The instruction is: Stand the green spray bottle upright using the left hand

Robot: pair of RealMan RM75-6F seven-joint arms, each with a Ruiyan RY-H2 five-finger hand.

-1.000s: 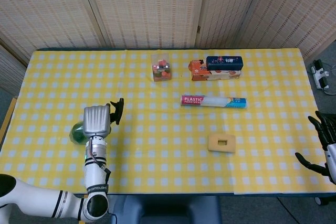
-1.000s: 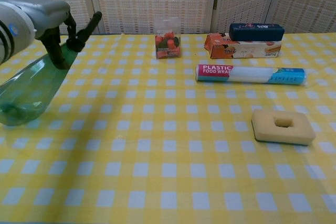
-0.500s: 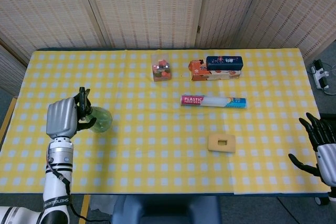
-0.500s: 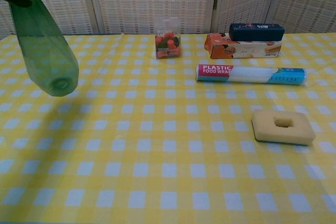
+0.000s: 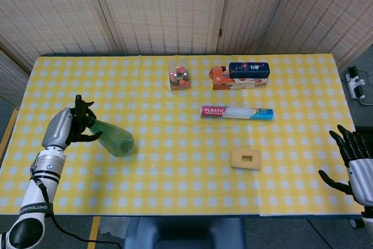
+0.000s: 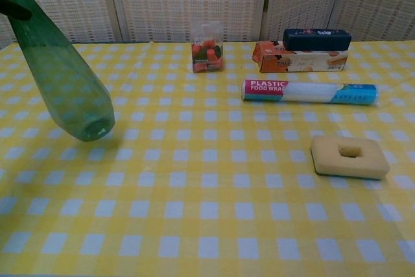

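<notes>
**Left hand has the green bottle by the neck, tilted, not upright**

Nearest the robot: right hand [image 5: 352,164] is over the table's right front corner, holding nothing, fingers spread apart. Only the head view shows it.

Left hand [image 5: 64,127] is at the left side of the table [image 5: 175,196], fingers wrapped around the neck/sprayer end of the green spray bottle [image 5: 113,137]. The bottle is tilted: head up toward the hand, base angled down and to the right over the yellow checked cloth. In the chest view the bottle [image 6: 61,76] runs from the top left corner down to its round base, which sits low near the cloth with a shadow right under it. Cannot tell whether the base touches the cloth. Only dark fingertips show at the top left corner in that view.

Mid table, right of centre: tan sponge block [image 6: 349,156] with a rectangular recess in its top, lying flat, well apart from the bottle.

Behind it: plastic food wrap roll [image 6: 308,91] lying lengthwise left to right.

Far row: small clear box [image 6: 207,48] with red and dark contents, near centre. To its right an orange carton [image 6: 298,59] lying flat with a dark blue box [image 6: 316,39] resting on top of it.

Behind the table: woven screen panels [image 5: 175,10].
</notes>
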